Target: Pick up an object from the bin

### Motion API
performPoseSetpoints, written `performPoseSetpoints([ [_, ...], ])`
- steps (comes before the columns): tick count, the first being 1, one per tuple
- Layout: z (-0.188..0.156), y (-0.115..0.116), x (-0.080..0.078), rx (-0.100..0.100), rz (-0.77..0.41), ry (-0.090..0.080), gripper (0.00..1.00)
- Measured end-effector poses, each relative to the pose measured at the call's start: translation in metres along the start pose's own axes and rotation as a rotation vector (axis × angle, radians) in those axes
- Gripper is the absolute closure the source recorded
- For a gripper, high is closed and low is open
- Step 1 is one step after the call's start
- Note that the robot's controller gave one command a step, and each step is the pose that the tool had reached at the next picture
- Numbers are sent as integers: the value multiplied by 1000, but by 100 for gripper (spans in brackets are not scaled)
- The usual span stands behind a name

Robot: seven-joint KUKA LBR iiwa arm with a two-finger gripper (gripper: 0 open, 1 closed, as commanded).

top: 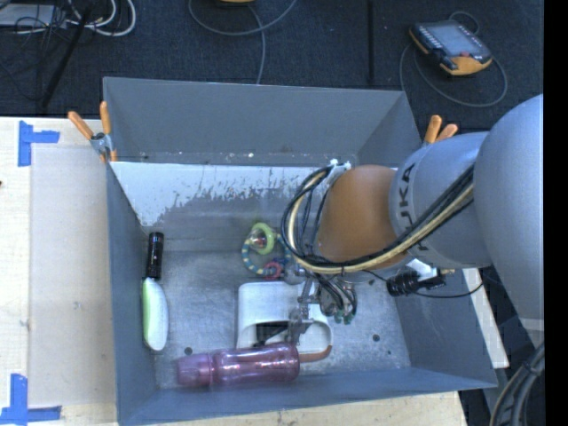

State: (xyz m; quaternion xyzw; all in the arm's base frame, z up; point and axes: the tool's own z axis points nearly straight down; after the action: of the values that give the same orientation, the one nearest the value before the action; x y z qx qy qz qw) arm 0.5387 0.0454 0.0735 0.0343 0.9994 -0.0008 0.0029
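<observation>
At the left of the bin (222,131) a pale tube (154,313) with a black cap lies along the floor, well apart from everything else. Along the near wall lies a purple cylinder (240,366). Near the middle sits a small many-coloured ring toy (260,242), and just below it a white cup (262,304), its near edge close to or touching the cylinder.

The gripper (304,319) is low in the bin at the cup's right edge, so the cup looks like the thing to be picked. The step in hand seems to be the descent or the closing on it. Whether the gripper is open, closed or gripping the cup I cannot tell, since wrist parts and shadow cover the place where it meets the cup.

If it has no hold yet, the next move calls for closing on the cup's wall or rim and then lifting straight up, clear of the cylinder and the ring toy.

To the right, the orange cover (355,211) and the cables (302,229) hide the bin floor beneath them. The arm (515,193) hides the bin's right corner. The cup's right side is partly hidden. A brownish curve there may be a handle, but I cannot say. A dark patch on the cup may be its mouth or only shadow.
</observation>
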Motion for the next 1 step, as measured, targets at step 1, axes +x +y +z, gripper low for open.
performPoseSetpoints([
  [1, -3, 0, 1, 0, 0, 3, 100],
])
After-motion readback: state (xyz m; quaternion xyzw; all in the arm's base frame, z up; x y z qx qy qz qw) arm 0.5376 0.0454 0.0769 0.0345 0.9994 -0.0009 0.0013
